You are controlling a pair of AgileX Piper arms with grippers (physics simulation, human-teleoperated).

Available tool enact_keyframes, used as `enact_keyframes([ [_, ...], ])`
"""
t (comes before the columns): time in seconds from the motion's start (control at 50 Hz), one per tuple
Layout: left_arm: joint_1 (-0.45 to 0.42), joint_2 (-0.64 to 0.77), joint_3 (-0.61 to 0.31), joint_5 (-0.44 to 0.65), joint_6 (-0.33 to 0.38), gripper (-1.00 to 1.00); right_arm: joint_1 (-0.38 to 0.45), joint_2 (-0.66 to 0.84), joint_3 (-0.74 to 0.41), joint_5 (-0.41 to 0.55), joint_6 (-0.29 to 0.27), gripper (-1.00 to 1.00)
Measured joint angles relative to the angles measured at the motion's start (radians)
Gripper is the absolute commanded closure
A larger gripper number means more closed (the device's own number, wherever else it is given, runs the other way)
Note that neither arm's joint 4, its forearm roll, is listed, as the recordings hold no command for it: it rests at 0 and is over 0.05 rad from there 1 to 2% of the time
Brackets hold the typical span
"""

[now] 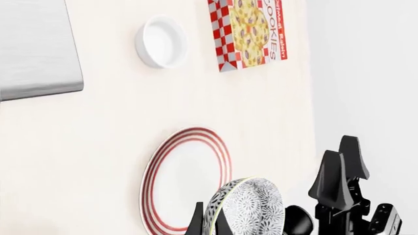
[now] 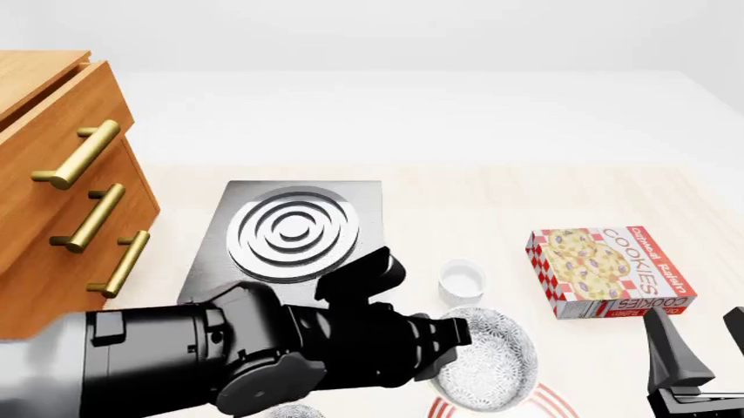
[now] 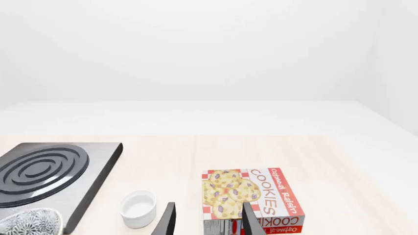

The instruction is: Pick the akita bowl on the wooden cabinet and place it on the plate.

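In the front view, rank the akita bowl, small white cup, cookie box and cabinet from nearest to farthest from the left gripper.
1. akita bowl, held in the left gripper
2. small white cup, just beyond
3. cookie box, far right
4. wooden cabinet, far left

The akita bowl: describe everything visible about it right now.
The akita bowl is a round, deep bowl, white with a dense black-grey floral lace pattern and a pale rim. It looks ceramic. It is off the wooden cabinet, held tilted at its rim in the left gripper, whose dark fingers straddle the rim. It hangs over the red-ringed plate, near the plate's edge; whether it touches the plate cannot be told.
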Motion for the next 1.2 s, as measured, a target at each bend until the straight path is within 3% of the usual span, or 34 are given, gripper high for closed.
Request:
enact_keyframes([
  [1.2, -0.057, 0.124, 0.049, -0.139, -0.12, 1.0, 0.0, 0.0, 0.0, 0.0, 0.0, -1.0],
])
